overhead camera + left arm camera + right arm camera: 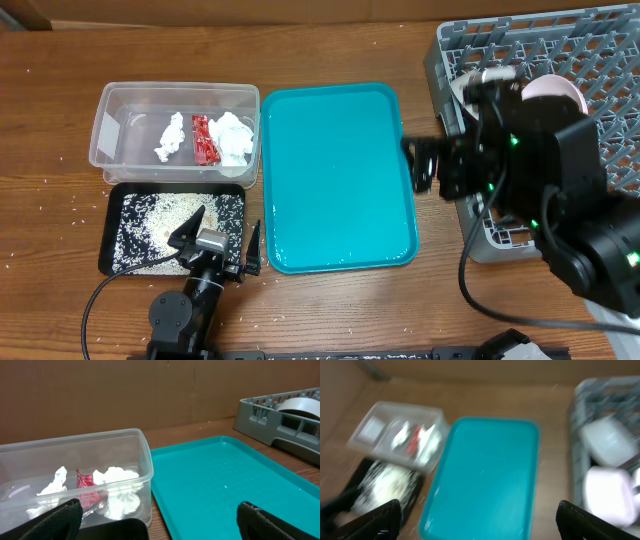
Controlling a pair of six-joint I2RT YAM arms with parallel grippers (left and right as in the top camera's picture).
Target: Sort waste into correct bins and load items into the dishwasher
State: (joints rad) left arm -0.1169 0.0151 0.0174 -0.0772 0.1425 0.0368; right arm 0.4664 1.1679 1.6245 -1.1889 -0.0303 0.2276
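Black tray (pixel 112 230) nearest me holds the grains (pixel 160 215); my left tool (pixel 229 218) hangs over its edge, released and empty. Behind it, the clear tub (pixel 110 110) has the tissue wads (pixel 232 135) and red wrapper (pixel 204 140). My right tool (pixel 420 165), also released, hovers beside the rack (pixel 600 40), where a pinkish bowl (pixel 552 92) sits. Sorting looks finished, I judge. Next I'd hunt for the chopsticks, which I can't see.
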